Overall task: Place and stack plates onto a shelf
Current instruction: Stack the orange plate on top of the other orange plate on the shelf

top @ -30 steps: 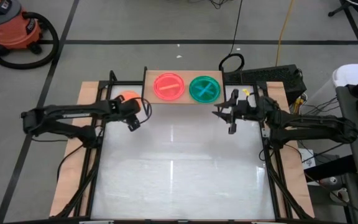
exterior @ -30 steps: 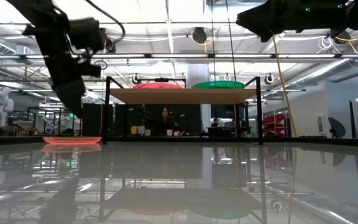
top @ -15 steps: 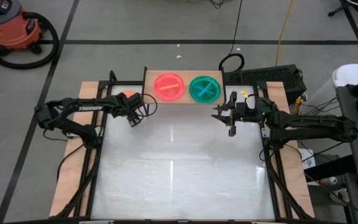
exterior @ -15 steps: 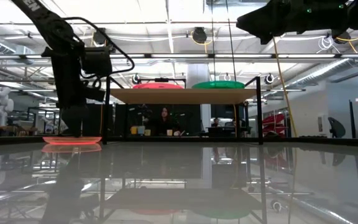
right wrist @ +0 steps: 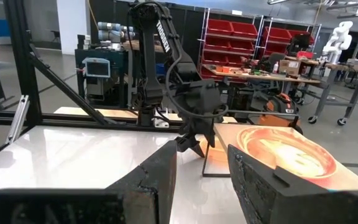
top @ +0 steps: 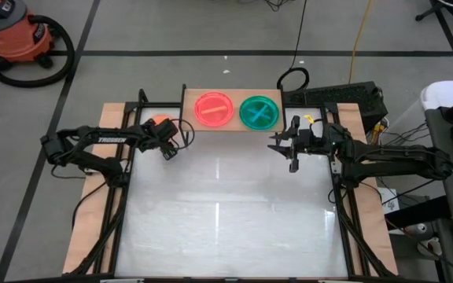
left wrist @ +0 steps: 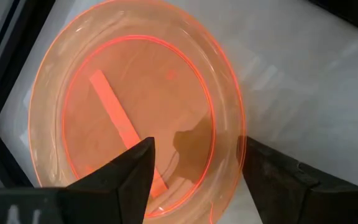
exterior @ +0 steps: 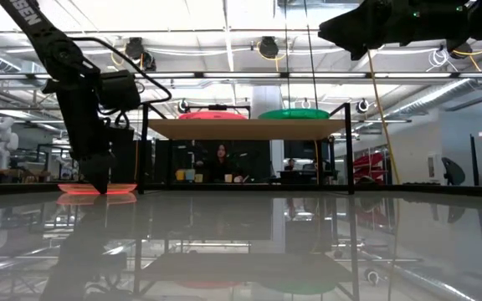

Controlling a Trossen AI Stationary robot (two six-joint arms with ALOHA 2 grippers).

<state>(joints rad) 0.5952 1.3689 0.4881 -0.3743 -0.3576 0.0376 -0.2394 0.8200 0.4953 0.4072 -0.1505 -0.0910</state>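
- Left gripper (exterior: 100, 186), jaws spread and released, straddles the orange plate (left wrist: 135, 106) at the table's (top: 226, 228) far left edge.
- Shelf (top: 187, 118) at the far edge carries pink plate (top: 214, 108) and green plate (top: 259, 112).
- Right gripper (top: 292, 161) hovers near the shelf, parted, empty; the low view shows it high.

On the far edge of the desk (top: 226, 212), the shelf (top: 232, 126) carries a pink plate (top: 214, 108) and a green plate (top: 259, 112). The left hand (top: 168, 151) hangs beside an orange plate (top: 158, 122); the right hand (top: 292, 156) waits right of centre.
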